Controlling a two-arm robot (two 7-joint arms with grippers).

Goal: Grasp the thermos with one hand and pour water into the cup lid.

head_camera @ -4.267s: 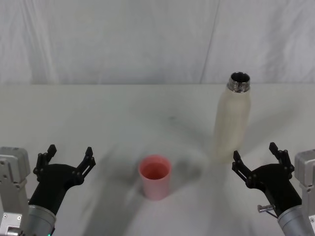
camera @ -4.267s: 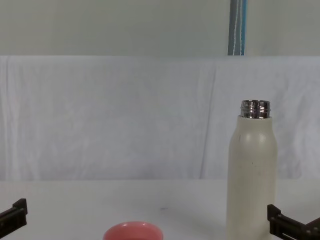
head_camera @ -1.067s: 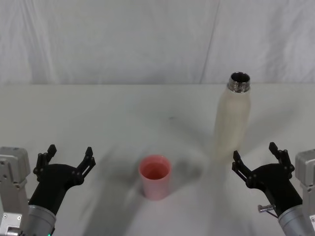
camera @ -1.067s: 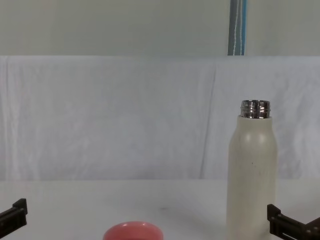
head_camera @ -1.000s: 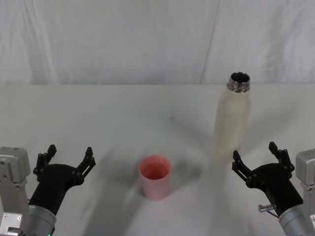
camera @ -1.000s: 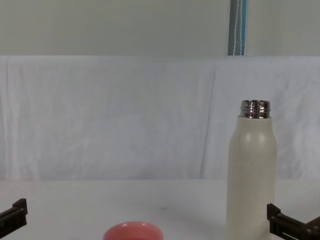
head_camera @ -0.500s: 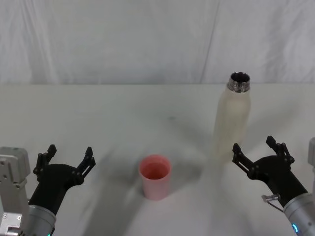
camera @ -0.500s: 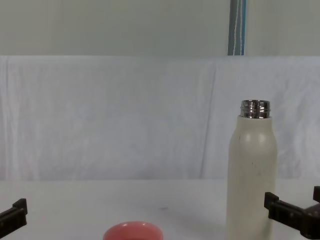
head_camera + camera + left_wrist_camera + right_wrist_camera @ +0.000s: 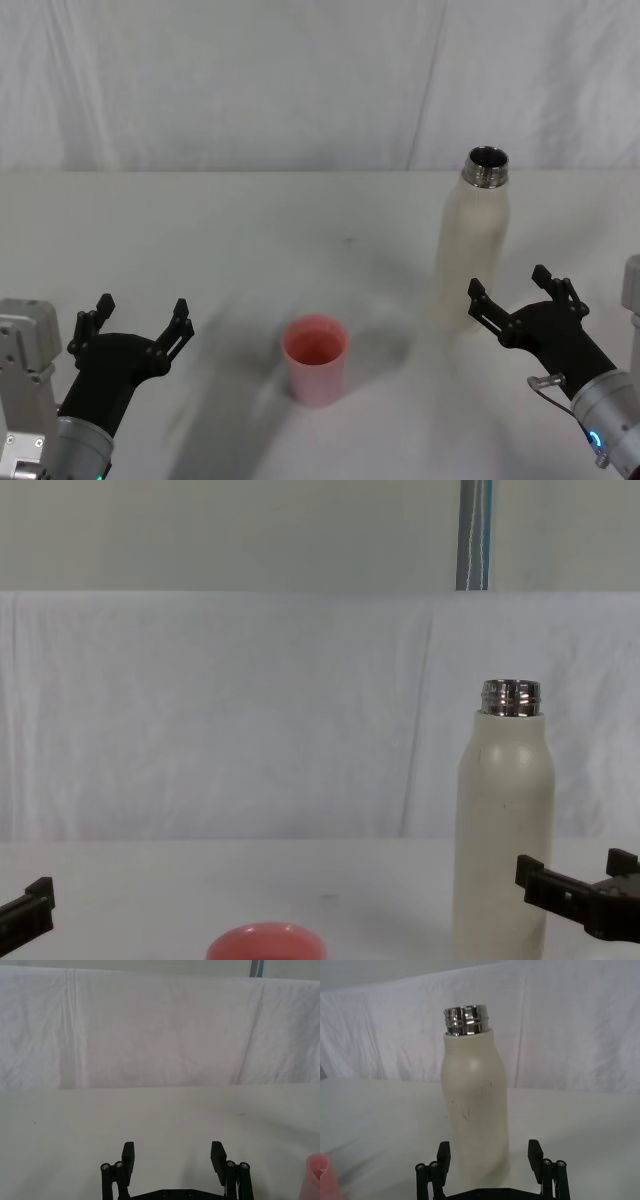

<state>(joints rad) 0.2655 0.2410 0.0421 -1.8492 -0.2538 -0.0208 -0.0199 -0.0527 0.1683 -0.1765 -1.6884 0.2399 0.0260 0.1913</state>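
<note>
Cream-white thermos (image 9: 472, 240) standing straight up on the white table (image 9: 200, 220), over on the right side. Shiny steel neck at the top, no cap on, mouth open. Small pink cup lid (image 9: 315, 358) sitting near the middle of the table, closer to the robot, open side up. Well apart from the thermos, to its left. Cannot tell what is inside either one.

Right gripper (image 9: 507, 282) low over the table, just in front of the thermos. Black fingers (image 9: 443, 1152) spread wide, wider than the thermos. Not touching it, holding nothing. Seen from the right wrist, thermos lined up with the gap between the two fingers, its bottom just past the tips.

Left gripper (image 9: 142, 303) low on the left side, close to the robot, well apart from the cup lid. Fingers spread wide too, holding nothing. Seen from the left wrist, bare table ahead and a bit of pink at the edge. White cloth (image 9: 250, 80) hanging behind the table.
</note>
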